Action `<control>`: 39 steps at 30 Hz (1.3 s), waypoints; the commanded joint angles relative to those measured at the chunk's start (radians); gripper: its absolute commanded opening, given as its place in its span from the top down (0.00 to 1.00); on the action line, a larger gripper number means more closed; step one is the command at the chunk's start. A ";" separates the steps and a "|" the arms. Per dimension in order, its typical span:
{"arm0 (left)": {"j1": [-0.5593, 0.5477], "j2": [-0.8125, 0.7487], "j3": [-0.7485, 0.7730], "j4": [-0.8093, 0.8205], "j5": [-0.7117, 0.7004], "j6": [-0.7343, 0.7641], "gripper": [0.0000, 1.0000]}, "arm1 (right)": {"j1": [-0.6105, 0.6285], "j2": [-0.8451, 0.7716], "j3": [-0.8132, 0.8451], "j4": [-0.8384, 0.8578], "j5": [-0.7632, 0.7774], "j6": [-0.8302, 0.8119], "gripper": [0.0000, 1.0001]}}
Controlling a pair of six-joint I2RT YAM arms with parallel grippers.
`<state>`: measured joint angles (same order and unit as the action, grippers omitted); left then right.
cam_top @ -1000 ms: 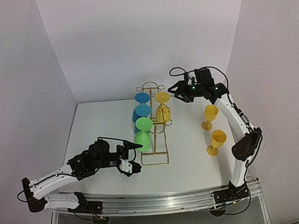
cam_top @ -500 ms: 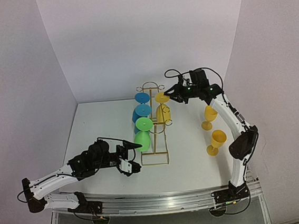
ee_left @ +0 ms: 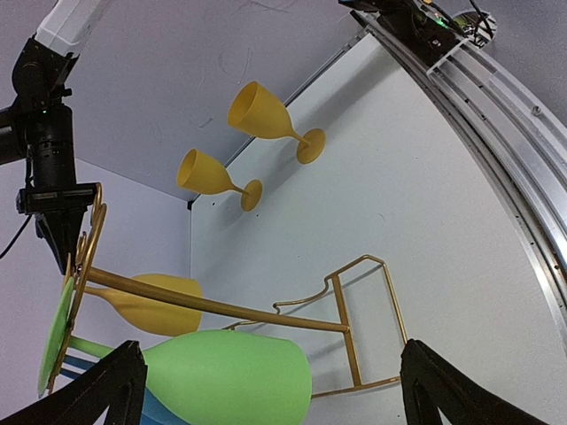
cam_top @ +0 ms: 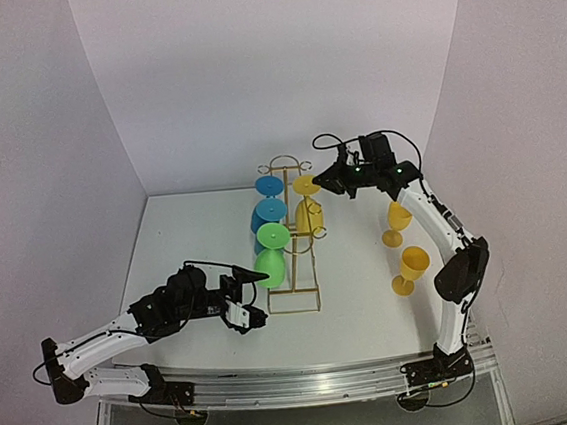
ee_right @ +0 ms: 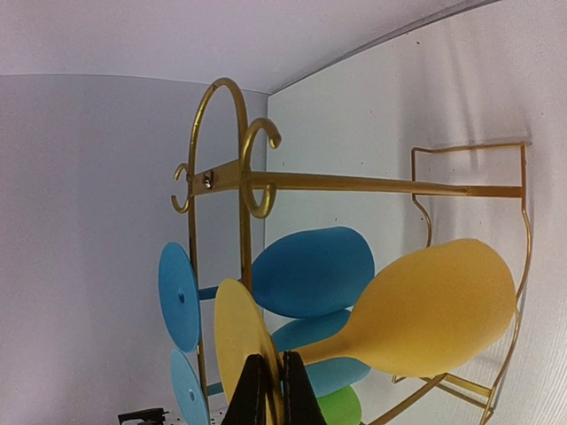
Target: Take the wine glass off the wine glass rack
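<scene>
Black left gripper [cam_top: 253,316] sits by the near end of the wine glass rack [ee_left: 221,307], jaws wide. Farther back, the right gripper [ee_right: 273,390] has its jaws pinched on the foot of the yellow wine glass [ee_right: 434,305] hanging in the rack.

On the white worktop [cam_top: 180,237], over on the right side, two glasses stand upright on their round feet. The nearer yellow glass [cam_top: 413,260] and the farther yellow glass [cam_top: 398,215] stand one behind the other, close together but not touching. Both have open bowls facing up. A white back wall [cam_top: 270,73] and two angled white side panels [cam_top: 29,177] close in the worktop on three sides. A ribbed aluminium rail [cam_top: 310,382] runs along the near edge.
</scene>
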<state>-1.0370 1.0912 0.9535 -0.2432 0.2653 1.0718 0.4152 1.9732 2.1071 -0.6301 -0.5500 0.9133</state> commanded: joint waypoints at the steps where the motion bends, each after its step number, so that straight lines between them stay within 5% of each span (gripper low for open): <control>1: 0.007 -0.025 0.003 0.026 0.006 0.000 0.00 | 0.002 -0.024 -0.007 0.009 -0.002 0.007 1.00; 26: 0.012 -0.026 0.014 0.017 0.013 -0.001 0.01 | -0.002 -0.118 -0.123 0.060 0.048 0.040 1.00; 33: 0.014 -0.026 0.013 0.019 0.016 0.003 0.01 | -0.002 -0.116 -0.148 0.072 0.009 0.055 0.86; 39: 0.016 -0.024 0.012 0.018 0.019 0.003 0.00 | -0.001 -0.141 -0.167 0.074 0.010 0.053 0.84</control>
<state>-1.0290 1.0912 0.9535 -0.2432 0.2670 1.0729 0.4129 1.8859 1.9567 -0.5525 -0.5301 0.9660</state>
